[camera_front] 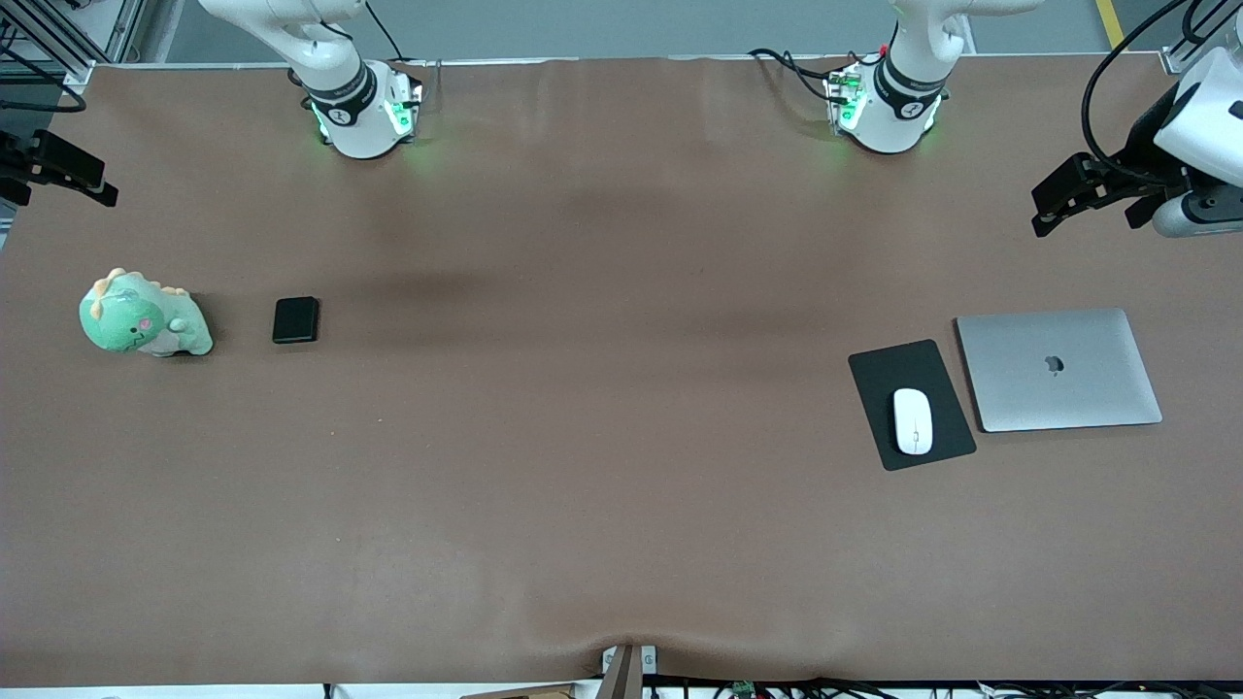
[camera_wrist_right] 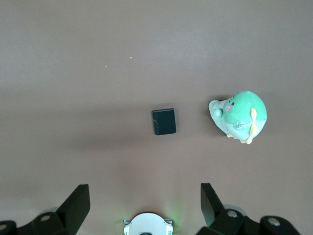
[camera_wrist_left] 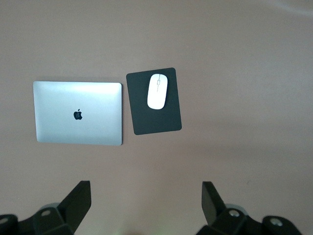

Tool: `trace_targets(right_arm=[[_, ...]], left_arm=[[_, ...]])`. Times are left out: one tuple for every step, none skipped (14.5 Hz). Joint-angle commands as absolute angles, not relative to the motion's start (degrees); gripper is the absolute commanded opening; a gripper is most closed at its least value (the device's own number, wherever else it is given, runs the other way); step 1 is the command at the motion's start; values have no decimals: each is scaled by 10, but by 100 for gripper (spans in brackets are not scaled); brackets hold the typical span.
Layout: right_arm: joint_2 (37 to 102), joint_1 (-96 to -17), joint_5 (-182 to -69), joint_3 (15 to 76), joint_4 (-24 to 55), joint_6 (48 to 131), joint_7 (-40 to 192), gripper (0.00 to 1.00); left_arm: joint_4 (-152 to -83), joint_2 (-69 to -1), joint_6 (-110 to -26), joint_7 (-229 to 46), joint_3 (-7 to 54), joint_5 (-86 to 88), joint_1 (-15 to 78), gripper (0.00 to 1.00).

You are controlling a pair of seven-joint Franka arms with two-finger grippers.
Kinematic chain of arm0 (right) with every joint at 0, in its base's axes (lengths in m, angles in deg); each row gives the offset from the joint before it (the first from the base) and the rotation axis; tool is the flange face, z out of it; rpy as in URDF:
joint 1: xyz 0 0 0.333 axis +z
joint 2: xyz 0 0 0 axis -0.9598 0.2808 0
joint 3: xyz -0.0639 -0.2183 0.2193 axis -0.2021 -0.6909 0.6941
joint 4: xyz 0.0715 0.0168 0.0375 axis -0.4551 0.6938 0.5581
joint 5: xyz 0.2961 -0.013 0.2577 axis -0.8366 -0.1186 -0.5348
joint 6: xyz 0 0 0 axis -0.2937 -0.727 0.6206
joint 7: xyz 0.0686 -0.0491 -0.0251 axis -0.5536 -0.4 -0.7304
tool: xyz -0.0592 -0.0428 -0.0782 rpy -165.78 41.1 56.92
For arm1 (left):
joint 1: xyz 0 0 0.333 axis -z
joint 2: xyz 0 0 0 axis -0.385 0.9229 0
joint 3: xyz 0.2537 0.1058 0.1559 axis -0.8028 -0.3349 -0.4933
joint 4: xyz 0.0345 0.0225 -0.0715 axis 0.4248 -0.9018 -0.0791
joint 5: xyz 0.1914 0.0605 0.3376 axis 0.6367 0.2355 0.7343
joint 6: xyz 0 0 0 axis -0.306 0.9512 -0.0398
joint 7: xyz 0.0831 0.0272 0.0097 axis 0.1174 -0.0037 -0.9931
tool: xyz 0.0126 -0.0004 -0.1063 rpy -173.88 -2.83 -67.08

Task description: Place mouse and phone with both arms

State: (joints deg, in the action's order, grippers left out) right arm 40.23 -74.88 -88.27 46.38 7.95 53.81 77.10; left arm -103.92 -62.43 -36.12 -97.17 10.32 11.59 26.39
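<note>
The mouse (camera_front: pixel 913 420) lies on a black mouse pad (camera_front: pixel 910 369) beside a closed laptop (camera_front: pixel 1058 369), toward the left arm's end of the surface (camera_front: pixel 602 437). The phone (camera_front: pixel 295 319) sits beside a green plush dinosaur (camera_front: pixel 141 316) at the right arm's end. The left pincer (camera_front: pixel 1054 209) hangs spread wide, empty, over its end; the right pincer (camera_front: pixel 92 189), likewise spread, hangs over its own.

Both arms wait raised at the table ends, left gripper (camera_wrist_left: pixel 144 205) and right gripper (camera_wrist_right: pixel 142 205) spread wide
</note>
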Motion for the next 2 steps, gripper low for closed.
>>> trace_targets(right_arm=[[400,-754,-878,469,80,533,774,100],[400,-751,-878,470,80,533,774,100]], left_arm=[[-1030,-624,-355,-960,102,107,260,100],[-1030,-621,-356,-961,102,106,260,100]])
